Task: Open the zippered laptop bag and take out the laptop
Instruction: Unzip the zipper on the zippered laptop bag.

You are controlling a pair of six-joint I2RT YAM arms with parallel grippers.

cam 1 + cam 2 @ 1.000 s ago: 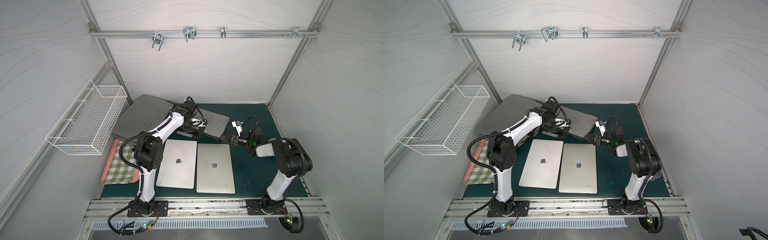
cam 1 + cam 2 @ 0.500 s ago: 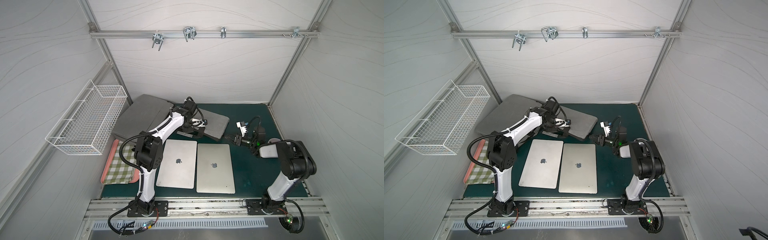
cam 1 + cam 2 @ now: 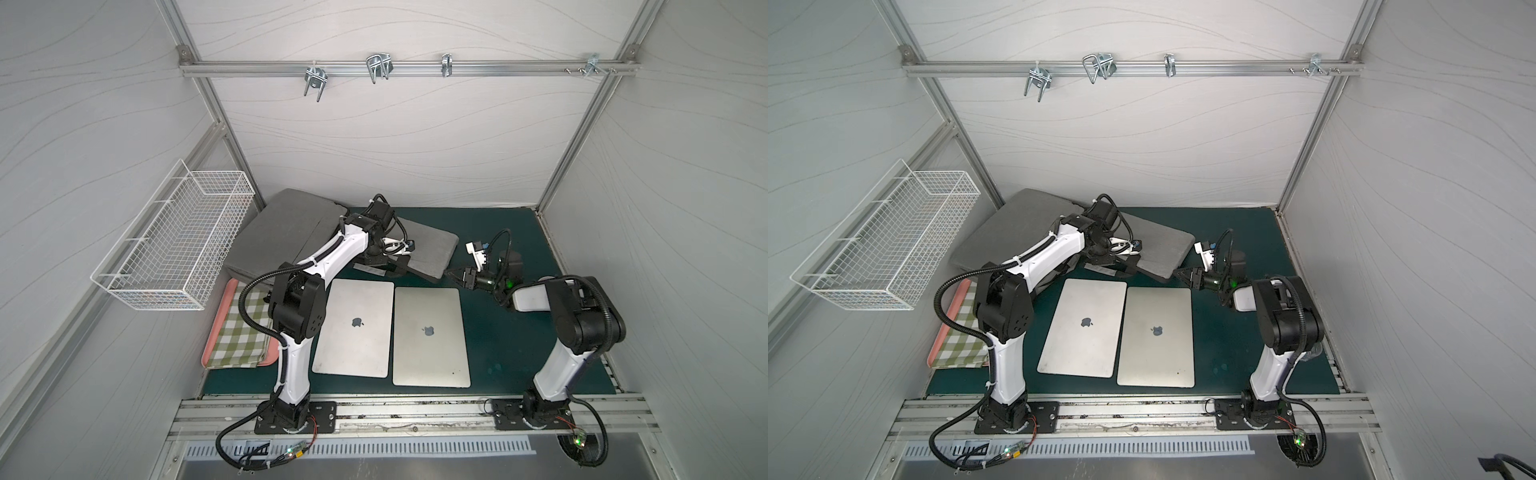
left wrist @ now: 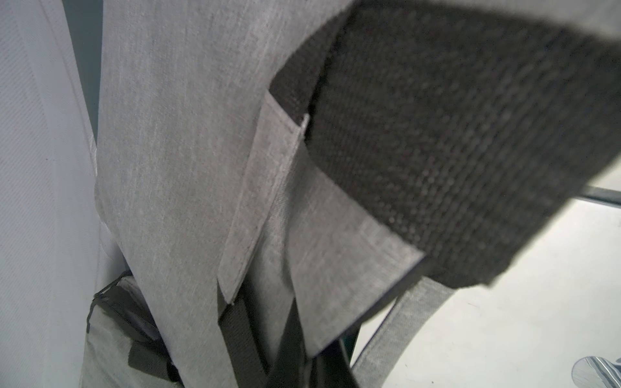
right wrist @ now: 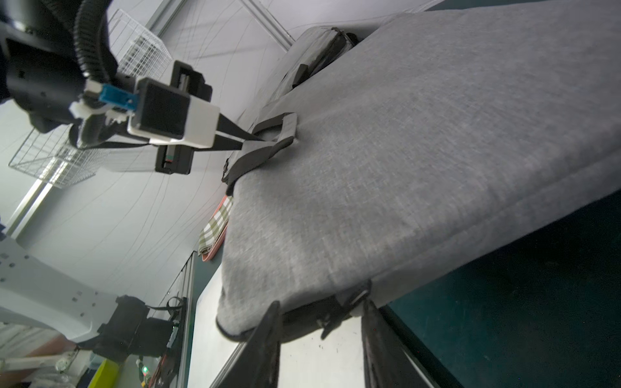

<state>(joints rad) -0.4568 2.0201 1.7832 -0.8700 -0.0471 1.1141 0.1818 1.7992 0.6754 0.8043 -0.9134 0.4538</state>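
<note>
At back ctr of the green bench (image 3: 511, 345) the grey laptop bag (image 3: 430, 249) lies just behind a silver laptop (image 3: 353, 328) & a second silver laptop (image 3: 430, 336), lids shut, side by side. Left end effector (image 5: 247, 141) is clamped on the bag's black handle strap (image 5: 265, 151), webbing btwn its closed fingers. Right end effector (image 5: 322, 336) sits at the bag's near corner, jaws apart, w/ the zipper pull (image 5: 349, 299) btwn them, not pinched. Another grey bag (image 3: 282, 232) rests back-left; a checked cloth (image 3: 241, 332) lies on a pink tray (image 3: 230, 289) in front of it.
</note>
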